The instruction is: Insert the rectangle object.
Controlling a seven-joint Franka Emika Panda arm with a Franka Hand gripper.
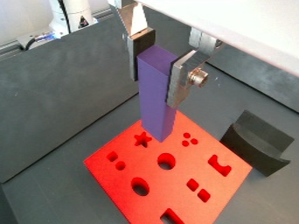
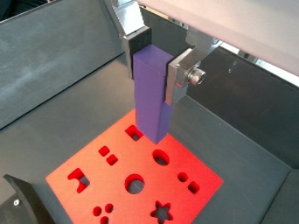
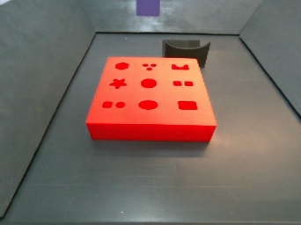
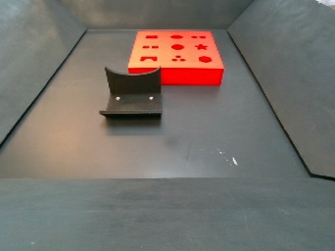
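Note:
My gripper (image 1: 160, 74) is shut on the rectangle object (image 1: 156, 105), a long purple-blue bar held upright by its upper end between the silver fingers in both wrist views (image 2: 151, 105). The gripper (image 2: 159, 66) holds it well above the red block (image 1: 170, 188) with shaped holes, and the bar's lower end is clear of the block's top (image 2: 105, 175). In a side view only the bar's lower tip (image 3: 147, 7) shows at the upper edge, beyond the red block (image 3: 150, 130). The gripper is out of both side views.
The dark grey curved fixture (image 4: 131, 93) stands on the floor close beside the red block (image 4: 183, 74); it also shows in a side view (image 3: 185, 48) and a wrist view (image 1: 260, 138). Grey sloping walls enclose the floor.

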